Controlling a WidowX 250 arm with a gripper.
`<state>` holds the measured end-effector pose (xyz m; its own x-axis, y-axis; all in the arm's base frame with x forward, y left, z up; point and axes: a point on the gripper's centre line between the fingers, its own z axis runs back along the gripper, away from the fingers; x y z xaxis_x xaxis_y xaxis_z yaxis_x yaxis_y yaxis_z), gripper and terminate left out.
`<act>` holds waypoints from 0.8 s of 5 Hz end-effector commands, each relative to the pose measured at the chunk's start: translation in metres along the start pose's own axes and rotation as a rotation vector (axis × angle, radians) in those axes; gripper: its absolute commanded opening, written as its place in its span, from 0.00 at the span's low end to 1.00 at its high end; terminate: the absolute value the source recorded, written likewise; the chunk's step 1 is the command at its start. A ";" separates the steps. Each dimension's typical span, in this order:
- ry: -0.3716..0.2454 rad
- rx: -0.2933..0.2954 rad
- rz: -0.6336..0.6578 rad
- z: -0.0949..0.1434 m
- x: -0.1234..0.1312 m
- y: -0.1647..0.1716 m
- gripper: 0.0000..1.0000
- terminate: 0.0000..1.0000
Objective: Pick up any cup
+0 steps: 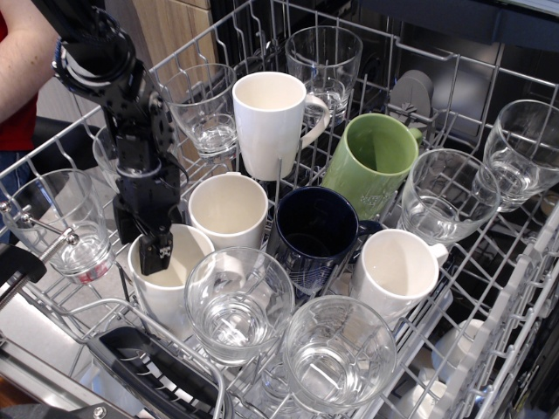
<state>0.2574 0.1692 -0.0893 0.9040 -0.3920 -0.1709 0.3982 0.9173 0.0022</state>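
Observation:
The cup [181,255] is a wide, glossy cream-white cup with a thin rim, standing upright in the dishwasher rack [52,301] at the front left. My black gripper [145,248] reaches down from the upper left onto the cup's left rim. One finger [160,254] is inside the cup. The other is at the outside of the left wall and is mostly hidden. The jaws stand apart on either side of the rim and do not look closed on it. The cup sits in its slot.
A smaller matte cream cup [228,208] stands just behind the cup and a tall white handled mug [271,122] farther back. Clear glasses [238,303] [57,223] crowd its right and left. A navy mug [314,231], a green mug [374,161] and a white mug [397,272] stand to the right.

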 end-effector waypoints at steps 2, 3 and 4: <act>-0.038 0.039 0.026 0.011 0.001 0.004 0.00 0.00; -0.058 0.024 0.017 0.019 -0.004 0.003 0.00 0.00; -0.062 0.022 -0.034 0.041 -0.009 0.001 0.00 0.00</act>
<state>0.2476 0.1608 -0.0680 0.8949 -0.4265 -0.1315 0.4246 0.9043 -0.0438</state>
